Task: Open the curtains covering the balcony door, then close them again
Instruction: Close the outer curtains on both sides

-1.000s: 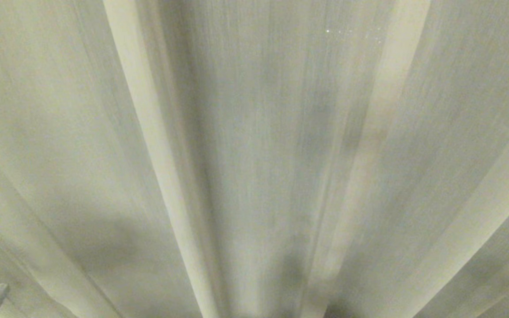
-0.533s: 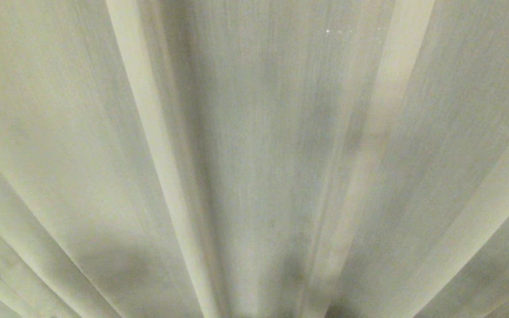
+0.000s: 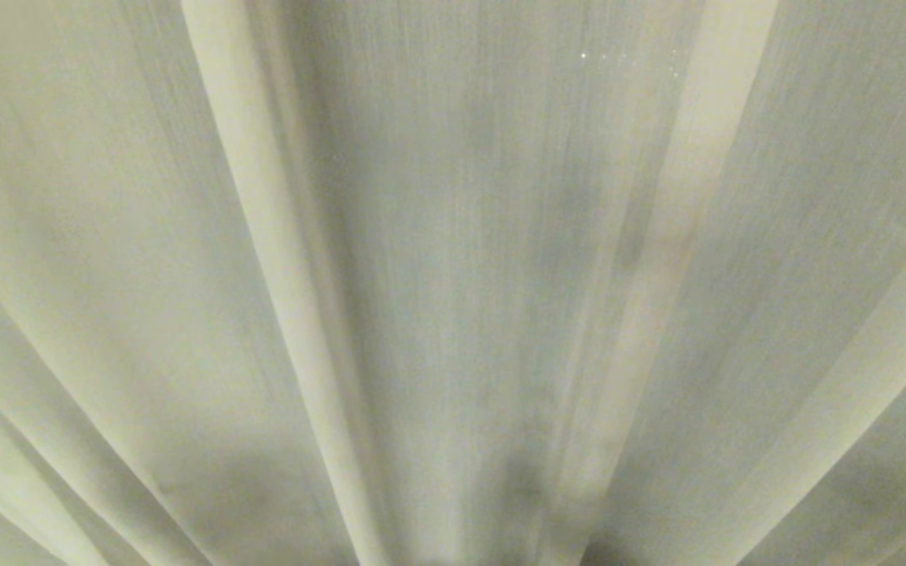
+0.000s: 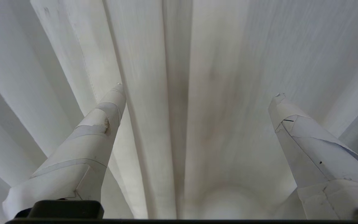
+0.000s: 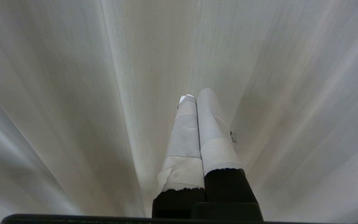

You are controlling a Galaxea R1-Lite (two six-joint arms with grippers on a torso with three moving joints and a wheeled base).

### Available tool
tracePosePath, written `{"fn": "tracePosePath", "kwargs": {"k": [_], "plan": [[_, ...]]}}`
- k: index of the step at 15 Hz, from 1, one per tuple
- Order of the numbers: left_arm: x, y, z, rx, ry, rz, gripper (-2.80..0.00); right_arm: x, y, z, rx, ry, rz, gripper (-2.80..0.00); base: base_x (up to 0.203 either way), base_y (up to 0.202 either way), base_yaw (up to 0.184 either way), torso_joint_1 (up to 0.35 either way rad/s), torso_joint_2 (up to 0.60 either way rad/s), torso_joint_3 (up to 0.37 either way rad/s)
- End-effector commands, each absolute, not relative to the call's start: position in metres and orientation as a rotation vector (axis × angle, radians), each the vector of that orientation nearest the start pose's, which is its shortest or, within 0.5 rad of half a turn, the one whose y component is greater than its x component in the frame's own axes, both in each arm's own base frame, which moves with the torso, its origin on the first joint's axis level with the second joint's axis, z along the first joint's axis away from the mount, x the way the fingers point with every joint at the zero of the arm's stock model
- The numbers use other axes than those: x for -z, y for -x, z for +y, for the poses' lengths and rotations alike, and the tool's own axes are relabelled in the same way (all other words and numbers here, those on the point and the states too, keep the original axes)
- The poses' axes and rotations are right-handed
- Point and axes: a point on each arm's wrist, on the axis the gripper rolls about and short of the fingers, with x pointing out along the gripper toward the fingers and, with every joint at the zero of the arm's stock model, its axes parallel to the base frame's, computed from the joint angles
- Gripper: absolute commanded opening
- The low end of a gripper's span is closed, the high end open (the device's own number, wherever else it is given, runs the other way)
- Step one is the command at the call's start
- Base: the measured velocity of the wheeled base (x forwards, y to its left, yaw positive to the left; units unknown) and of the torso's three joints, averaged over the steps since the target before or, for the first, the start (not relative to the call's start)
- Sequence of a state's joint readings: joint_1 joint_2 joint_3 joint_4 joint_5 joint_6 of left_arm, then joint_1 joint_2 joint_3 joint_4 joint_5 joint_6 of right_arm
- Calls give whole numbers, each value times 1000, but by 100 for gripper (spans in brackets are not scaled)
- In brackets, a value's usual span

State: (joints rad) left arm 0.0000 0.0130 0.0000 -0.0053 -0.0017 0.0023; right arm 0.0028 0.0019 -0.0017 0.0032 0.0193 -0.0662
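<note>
Cream pleated curtains (image 3: pixel 453 283) fill the whole head view; no arm shows there. The balcony door is hidden behind the fabric. In the left wrist view my left gripper (image 4: pixel 199 90) stands open, its two white-taped fingers (image 4: pixel 98 130) spread wide in front of the curtains (image 4: pixel 172 102), with a hemmed pleat edge running between them and nothing gripped. In the right wrist view my right gripper (image 5: pixel 196 95) is shut, taped fingers (image 5: pixel 210 124) pressed together with nothing between them, close to the curtains (image 5: pixel 104 93).
A left fingertip showed at the head view's lower left corner a second ago; it sank out of view. The pleats at the left shifted slightly.
</note>
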Motion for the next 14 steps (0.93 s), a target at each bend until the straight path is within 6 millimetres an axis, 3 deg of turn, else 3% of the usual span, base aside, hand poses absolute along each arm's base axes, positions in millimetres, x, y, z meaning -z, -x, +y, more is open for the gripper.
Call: {"fn": "tracePosePath", "kwargs": {"k": [1,14], "plan": [[-76,23,0,2,-2,-5,0,-76,23,0,-23,67,2,-280,0,0,0,0,0,0],[-76,23,0,2,-2,-5,0,-76,23,0,-23,66,2,-280,0,0,0,0,0,0]]}}
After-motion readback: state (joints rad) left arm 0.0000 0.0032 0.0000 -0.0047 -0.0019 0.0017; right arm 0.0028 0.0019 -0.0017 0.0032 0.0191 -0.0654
